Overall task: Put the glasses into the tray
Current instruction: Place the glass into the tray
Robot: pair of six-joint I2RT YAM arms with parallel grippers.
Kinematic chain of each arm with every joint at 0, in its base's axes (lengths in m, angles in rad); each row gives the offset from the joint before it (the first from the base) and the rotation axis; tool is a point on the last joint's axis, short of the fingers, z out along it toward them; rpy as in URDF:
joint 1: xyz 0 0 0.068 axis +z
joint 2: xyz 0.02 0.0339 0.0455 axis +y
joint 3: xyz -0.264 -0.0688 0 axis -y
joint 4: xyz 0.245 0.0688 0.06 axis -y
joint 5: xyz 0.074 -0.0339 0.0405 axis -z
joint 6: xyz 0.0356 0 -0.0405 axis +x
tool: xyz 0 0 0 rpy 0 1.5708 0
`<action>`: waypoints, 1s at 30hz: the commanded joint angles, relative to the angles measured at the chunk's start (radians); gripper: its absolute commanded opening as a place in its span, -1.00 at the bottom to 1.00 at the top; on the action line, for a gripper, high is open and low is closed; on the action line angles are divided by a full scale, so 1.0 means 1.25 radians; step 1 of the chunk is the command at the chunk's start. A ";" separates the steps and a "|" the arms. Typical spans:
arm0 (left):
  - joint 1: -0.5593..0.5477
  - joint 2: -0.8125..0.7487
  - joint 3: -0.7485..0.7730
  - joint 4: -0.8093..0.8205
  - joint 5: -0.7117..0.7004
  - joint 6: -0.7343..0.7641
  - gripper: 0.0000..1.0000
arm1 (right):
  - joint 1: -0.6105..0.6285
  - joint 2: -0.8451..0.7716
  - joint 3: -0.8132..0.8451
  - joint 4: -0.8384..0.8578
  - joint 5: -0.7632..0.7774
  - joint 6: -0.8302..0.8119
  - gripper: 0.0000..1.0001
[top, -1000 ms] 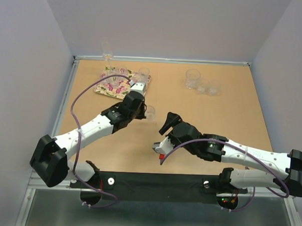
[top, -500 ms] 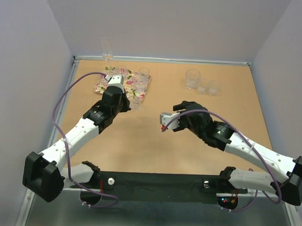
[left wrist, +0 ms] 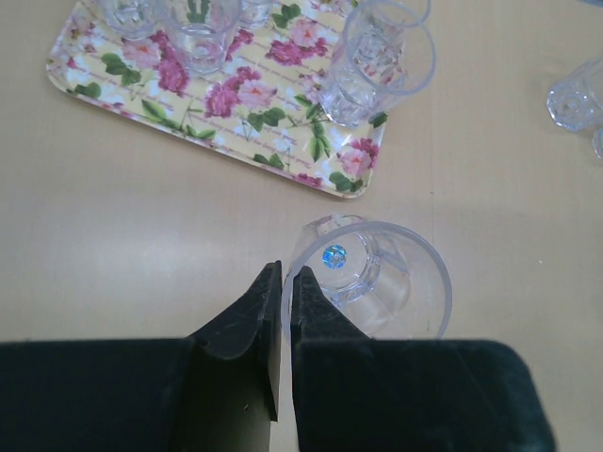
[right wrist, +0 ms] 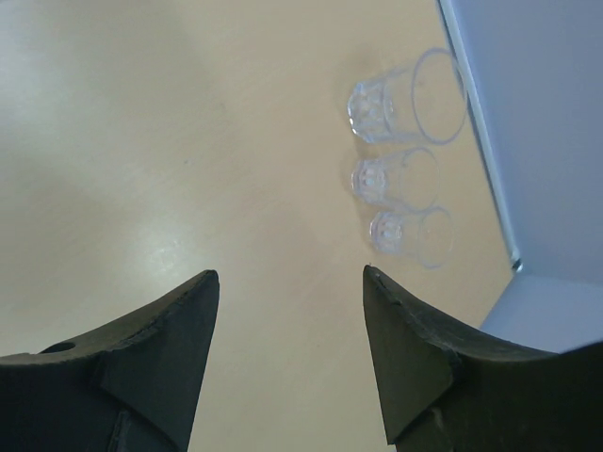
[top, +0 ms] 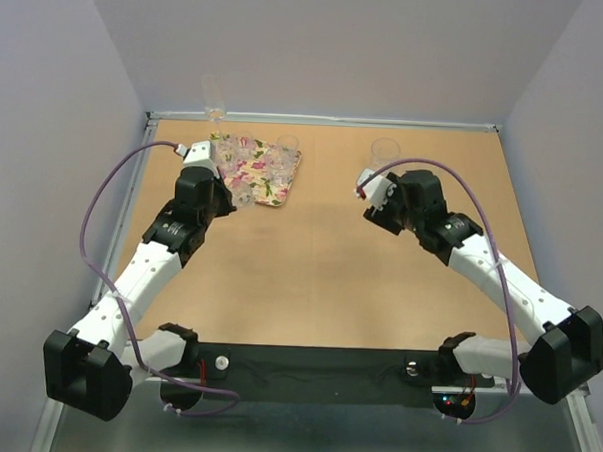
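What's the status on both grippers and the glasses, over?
Left gripper shut on one glass, near the tray edge. Right gripper open, three glasses ahead. Nothing blocking.

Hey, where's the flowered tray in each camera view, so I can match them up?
Top external: tray at upper left.
Left wrist: tray across the top, above the left tool and its glass.
Right wrist: not in it.
Shared landmark: the loose glasses off the tray, seen in all three views.
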 commanded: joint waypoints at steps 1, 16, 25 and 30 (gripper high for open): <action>0.036 -0.041 -0.002 0.010 0.012 0.027 -1.00 | -0.109 0.028 0.084 0.020 -0.117 0.149 0.35; 0.245 0.045 0.052 0.082 0.077 -0.013 -1.00 | -0.336 0.032 -0.011 0.100 -0.575 0.375 0.71; 0.307 0.240 0.146 0.161 0.094 -0.057 -1.00 | -0.370 -0.034 -0.051 0.101 -0.625 0.364 0.84; 0.333 0.336 0.204 0.176 0.095 -0.068 -1.00 | -0.378 -0.039 -0.051 0.103 -0.635 0.366 0.84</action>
